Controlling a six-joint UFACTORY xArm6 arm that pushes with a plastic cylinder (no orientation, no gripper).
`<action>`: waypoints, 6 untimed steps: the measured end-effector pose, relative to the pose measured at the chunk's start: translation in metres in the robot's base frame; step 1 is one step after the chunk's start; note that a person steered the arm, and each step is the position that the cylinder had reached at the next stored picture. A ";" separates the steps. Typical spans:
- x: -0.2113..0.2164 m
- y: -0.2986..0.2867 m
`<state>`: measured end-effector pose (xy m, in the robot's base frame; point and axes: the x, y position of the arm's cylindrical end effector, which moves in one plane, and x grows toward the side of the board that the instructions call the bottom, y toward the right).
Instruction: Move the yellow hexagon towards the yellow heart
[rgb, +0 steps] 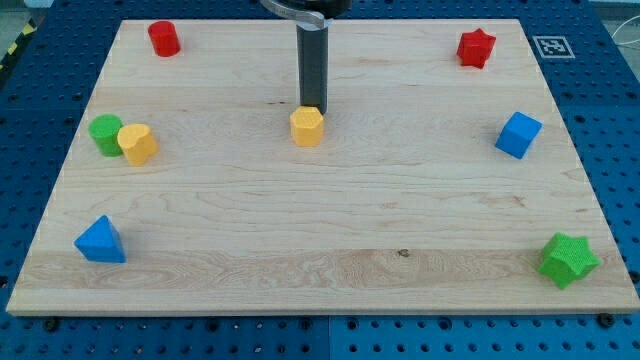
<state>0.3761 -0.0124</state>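
The yellow hexagon (307, 127) sits near the middle of the wooden board, a little toward the view's top. My tip (313, 106) is right behind it, on its top-right side, touching or nearly touching it. The yellow heart (138, 143) lies far to the view's left, at about the same height, pressed against a green cylinder (105, 133) on its left.
A red cylinder (164, 38) stands at the top left, a red star (476, 47) at the top right. A blue cube (518, 134) is at the right, a green star (568, 260) at the bottom right, a blue triangle (100, 240) at the bottom left.
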 end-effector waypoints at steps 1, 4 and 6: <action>0.000 0.019; 0.030 0.021; 0.029 -0.016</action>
<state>0.4053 -0.0280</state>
